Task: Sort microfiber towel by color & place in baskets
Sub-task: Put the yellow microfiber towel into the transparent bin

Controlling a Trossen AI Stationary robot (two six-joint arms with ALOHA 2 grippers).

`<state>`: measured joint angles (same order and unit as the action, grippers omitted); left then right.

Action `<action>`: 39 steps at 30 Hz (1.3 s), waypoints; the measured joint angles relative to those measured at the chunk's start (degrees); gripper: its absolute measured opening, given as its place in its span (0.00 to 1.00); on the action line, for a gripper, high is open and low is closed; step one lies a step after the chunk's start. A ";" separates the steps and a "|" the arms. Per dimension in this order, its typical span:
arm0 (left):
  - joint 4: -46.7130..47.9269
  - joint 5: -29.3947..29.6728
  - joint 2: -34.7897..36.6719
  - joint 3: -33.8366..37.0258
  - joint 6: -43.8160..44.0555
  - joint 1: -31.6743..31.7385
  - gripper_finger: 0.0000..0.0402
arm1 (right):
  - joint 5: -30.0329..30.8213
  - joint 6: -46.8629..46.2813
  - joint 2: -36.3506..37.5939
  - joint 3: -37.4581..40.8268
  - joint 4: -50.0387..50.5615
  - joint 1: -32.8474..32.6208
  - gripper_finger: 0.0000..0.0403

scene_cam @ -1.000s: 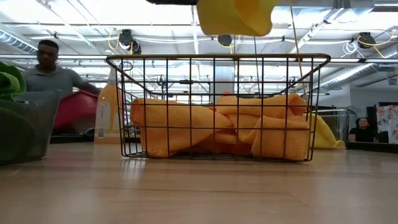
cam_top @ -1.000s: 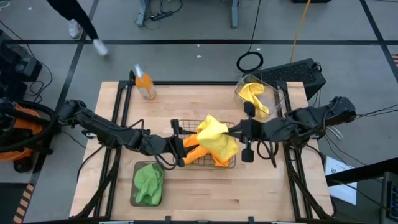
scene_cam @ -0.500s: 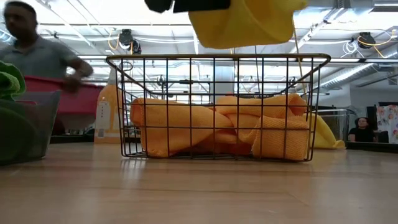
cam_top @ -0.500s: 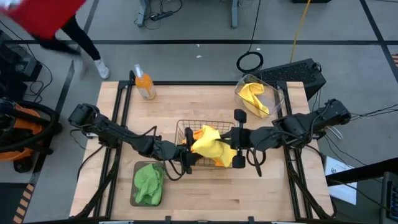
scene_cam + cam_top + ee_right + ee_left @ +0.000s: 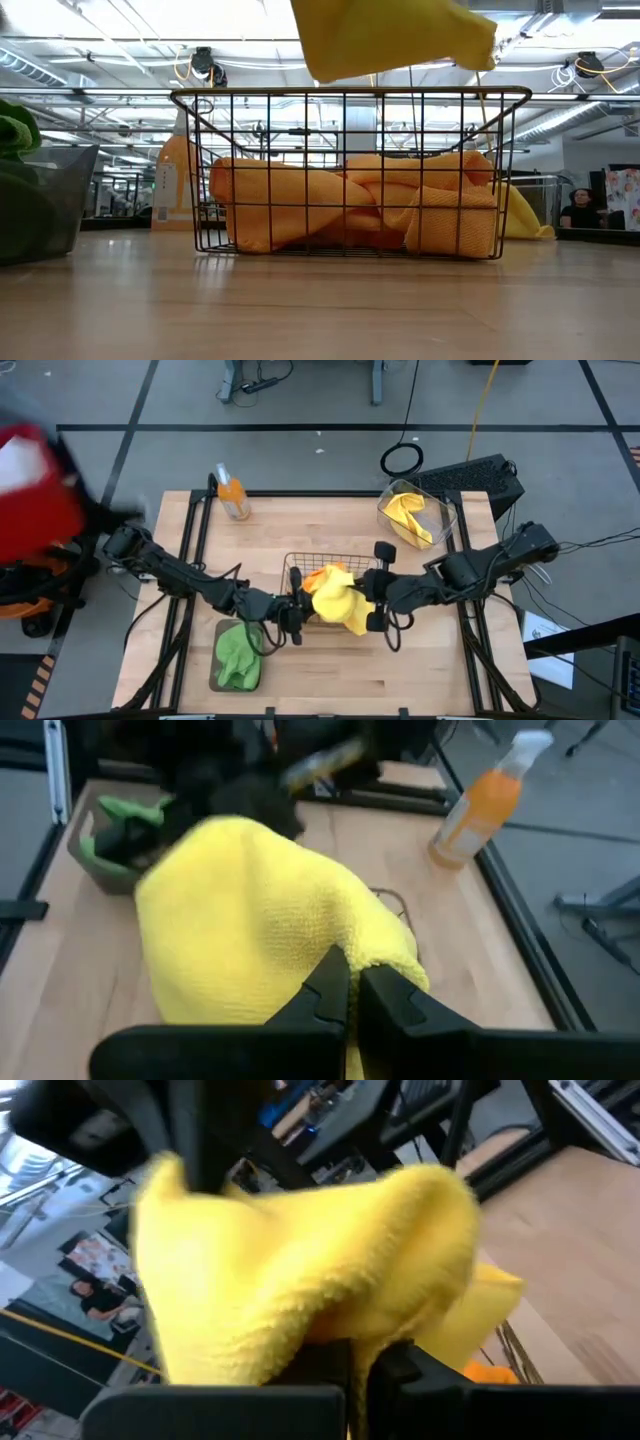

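A yellow towel hangs bunched over the near half of the dark wire basket, just above its rim. My left gripper is shut on the towel's left side, my right gripper on its right side. Orange towels lie in the wire basket. A green towel fills the grey tray at the near left. Another yellow towel lies in the clear tub at the far right. My left gripper pinches a fold of the yellow towel between its two fingers, coming level from the table's left. The cloth bulges up beyond the fingertips; how many layers, I cannot tell. My right gripper pinches the towel's opposite side between its two fingers, slanting down from the table's right. The towel hangs between the two holds, slack and clear of the basket.
An orange spray bottle stands at the far left of the table. A blurred red thing shows beyond the table's left edge. Bare wood lies near the front edge, right of the tray.
My left gripper has shut on the yellow towel's left side. My right gripper has carried the towel toward the table's near edge and a little to the left, and the towel now hangs lower over the basket. A person with a red bin has moved past the far left.
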<state>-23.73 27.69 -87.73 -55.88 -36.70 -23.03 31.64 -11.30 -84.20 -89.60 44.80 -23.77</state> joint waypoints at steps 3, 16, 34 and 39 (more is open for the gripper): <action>0.13 0.55 1.05 0.00 0.43 -0.61 0.01 | 0.06 -1.06 -2.25 0.00 0.08 -0.37 0.00; -3.10 1.48 1.69 0.00 1.87 -1.33 0.01 | -0.08 -7.22 -12.67 0.00 -4.26 -1.09 0.34; -2.31 6.68 1.69 0.00 1.37 -1.33 0.01 | -1.78 -2.59 -13.62 0.02 -12.48 -3.96 0.73; -2.33 5.87 1.69 0.00 1.35 -1.33 0.01 | -1.56 -2.44 -13.62 0.02 -12.58 -4.13 0.73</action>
<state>-26.06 33.56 -86.04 -55.88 -35.35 -24.36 30.09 -13.74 -97.82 -89.58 32.21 -27.90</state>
